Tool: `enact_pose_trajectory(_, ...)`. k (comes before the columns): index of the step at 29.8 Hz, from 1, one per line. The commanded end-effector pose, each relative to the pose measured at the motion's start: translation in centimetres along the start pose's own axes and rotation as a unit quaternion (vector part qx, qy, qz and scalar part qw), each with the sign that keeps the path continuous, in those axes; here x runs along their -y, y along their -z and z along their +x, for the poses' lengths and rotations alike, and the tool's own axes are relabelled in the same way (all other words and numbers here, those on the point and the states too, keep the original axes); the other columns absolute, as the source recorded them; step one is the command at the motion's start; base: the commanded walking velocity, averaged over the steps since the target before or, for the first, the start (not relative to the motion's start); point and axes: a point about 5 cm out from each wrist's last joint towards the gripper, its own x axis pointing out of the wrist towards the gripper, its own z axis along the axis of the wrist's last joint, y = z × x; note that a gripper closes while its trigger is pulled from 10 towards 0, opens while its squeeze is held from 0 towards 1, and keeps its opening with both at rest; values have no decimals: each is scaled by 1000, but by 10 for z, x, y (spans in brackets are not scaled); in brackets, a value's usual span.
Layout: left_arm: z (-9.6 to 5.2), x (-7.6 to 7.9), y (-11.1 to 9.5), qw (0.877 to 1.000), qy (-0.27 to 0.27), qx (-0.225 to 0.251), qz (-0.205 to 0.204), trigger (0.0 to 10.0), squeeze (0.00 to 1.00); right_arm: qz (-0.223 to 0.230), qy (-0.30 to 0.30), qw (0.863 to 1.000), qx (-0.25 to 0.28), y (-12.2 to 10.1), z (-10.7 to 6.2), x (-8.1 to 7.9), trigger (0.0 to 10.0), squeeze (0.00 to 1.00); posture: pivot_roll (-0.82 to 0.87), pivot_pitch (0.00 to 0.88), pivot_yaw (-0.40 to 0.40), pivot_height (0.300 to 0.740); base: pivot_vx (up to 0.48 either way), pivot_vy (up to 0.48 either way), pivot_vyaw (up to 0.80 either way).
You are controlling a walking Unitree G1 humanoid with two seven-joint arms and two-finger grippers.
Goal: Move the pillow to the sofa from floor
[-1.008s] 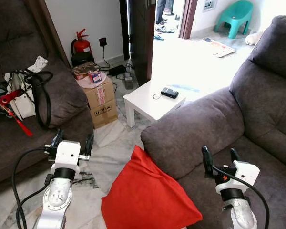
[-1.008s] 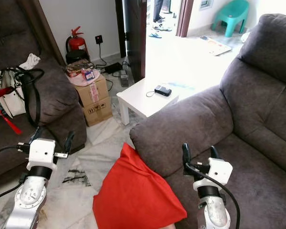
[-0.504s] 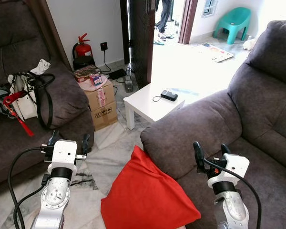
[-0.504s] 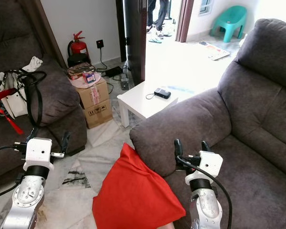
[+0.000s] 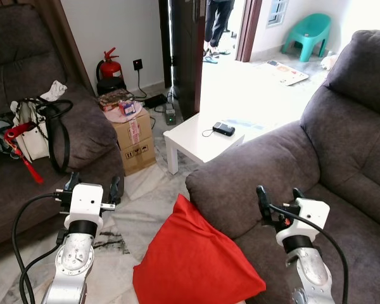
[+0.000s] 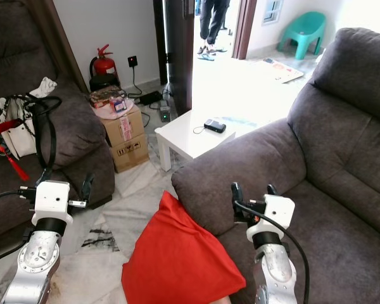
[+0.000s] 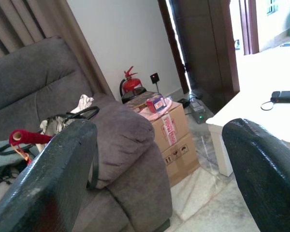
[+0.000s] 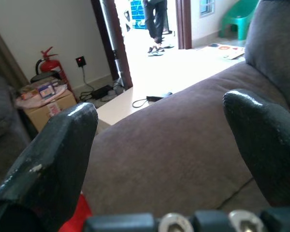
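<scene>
Both claws hang spread with nothing between their fingers: our left claw (image 5: 90, 185) at the lower left of the frame above the marble floor (image 5: 145, 209), our right claw (image 5: 278, 199) at the lower right over the seat of the dark grey fabric sofa (image 5: 342, 158). Since half a second ago both have stayed raised in much the same pose; our right claw has drifted slightly toward the frame's centre, and the whole view has tipped a little, so more of the person's dark trousers (image 5: 216, 22) shows in the doorway at the top.

Below centre, the bright red square cloth pillow (image 5: 193, 259) stands on the floor, unmoved, leaning against the sofa's rounded armrest (image 5: 253, 174). One corner points up beside the armrest; its long diagonal runs from that corner down toward the bottom edge. Its cloth is plain and smooth, lightly creased. Behind it stands a small white surface (image 5: 199, 139) carrying a black device (image 5: 224, 129).
</scene>
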Motion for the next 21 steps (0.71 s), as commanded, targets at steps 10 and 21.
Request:
enact_pose_trajectory(10,0,2,-1,1000,5,-7,-1,10000,0,-8,-10,1000,-4,-1,4,-3,10000,0,90,24,5,616,0,0,0)
enact_pose_trajectory(21,2,4,-2,1000,3,-8,-6,10000,0,-15,-6,1000,-12,-1,8,-1,10000,0,93,26,-4,616,0,0,0)
